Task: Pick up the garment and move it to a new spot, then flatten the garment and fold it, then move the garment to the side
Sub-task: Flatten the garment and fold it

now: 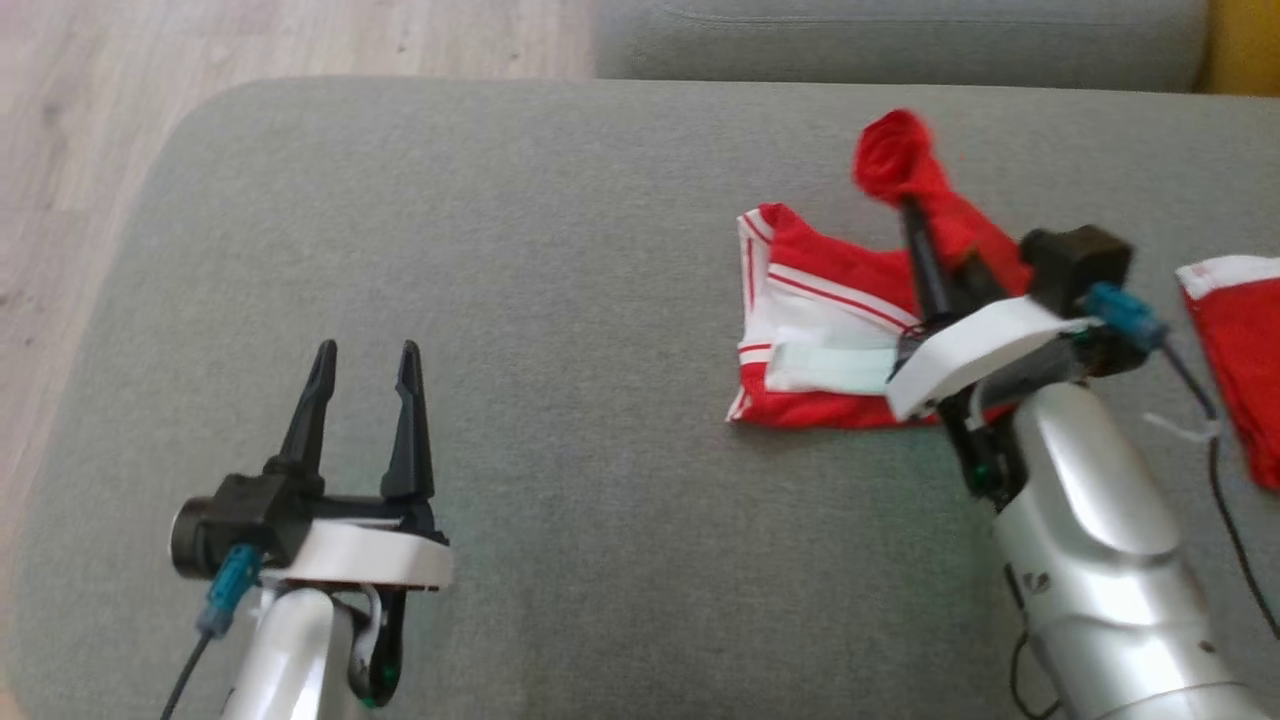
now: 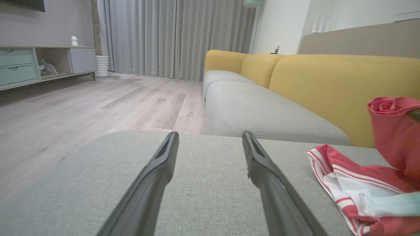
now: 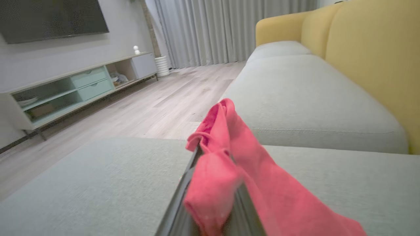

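Note:
A red garment with white stripes and a white lining lies on the grey cushion, right of centre. My right gripper is shut on a bunched red part of it, lifted above the rest. In the right wrist view the red cloth drapes over the closed fingers. The left wrist view has the garment at its right edge. My left gripper stands open at the lower left, apart from the garment, with nothing between its fingers.
A second red and white cloth lies at the right edge of the cushion. Wooden floor runs along the left. Beyond the cushion stands a sofa with grey seats and yellow backs.

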Motion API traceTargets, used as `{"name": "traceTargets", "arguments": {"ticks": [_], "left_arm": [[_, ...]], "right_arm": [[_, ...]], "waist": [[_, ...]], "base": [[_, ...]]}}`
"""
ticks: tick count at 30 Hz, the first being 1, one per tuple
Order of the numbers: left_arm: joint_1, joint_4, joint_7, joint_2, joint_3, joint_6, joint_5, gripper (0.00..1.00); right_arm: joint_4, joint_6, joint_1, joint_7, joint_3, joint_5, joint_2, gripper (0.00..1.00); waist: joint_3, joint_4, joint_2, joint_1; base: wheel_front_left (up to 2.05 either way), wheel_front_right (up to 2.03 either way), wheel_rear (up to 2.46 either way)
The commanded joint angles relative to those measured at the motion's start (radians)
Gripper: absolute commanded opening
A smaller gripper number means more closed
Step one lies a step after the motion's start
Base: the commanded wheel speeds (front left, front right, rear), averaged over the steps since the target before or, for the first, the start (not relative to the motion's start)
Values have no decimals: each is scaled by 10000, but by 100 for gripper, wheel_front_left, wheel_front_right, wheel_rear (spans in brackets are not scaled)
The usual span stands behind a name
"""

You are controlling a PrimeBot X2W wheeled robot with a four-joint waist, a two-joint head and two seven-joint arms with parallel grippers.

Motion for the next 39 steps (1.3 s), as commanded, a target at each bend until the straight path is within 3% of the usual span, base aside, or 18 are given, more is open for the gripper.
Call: {"name": "traceTargets", "arguments": {"ticks": [1, 10, 11, 17, 21, 29, 34, 39], "left_arm": [[-234, -299, -51, 43, 208, -31, -46, 100], [-432, -259, -51, 42, -5, 42, -205, 100], [-446, -254, -51, 42, -29, 49, -222, 100], [-430, -175, -51, 42, 44, 88, -181, 100], [-386, -228, -51, 42, 211, 64, -78, 100], [-62, -442, -51, 42, 497, 51, -63, 100], [202, -589, -51, 42, 518, 164, -232, 100], [392, -672, -51, 41, 410, 316, -346, 100]], "right_arm": [[-241, -9, -291, -44, 316, 102, 114, 0], [1040, -9, -277, -383, 1550, 412, 115, 0], [1207, -9, -281, -400, 1697, 473, 115, 100], [1388, -9, -473, -794, 2753, 1246, 115, 100], [1178, -9, -683, -1212, 2702, 1482, 115, 100], [210, -9, -273, -1482, -62, -45, 116, 100], [-1226, -9, 1224, -1486, -1553, -1321, 116, 100], [-2178, -9, 2880, -1487, -2194, -1398, 116, 100]], "waist": [[83, 127, -1, 2], [414, 602, -1, 2], [435, 636, -1, 2], [383, 526, -1, 2], [142, 158, -1, 2], [-366, -774, -1, 2], [-490, -1178, -1, 2], [-479, -1382, -1, 2]], "base": [[0, 0, 0], [0, 0, 0], [0, 0, 0], [0, 0, 0], [0, 0, 0], [0, 0, 0], [0, 0, 0], [0, 0, 0]]}}
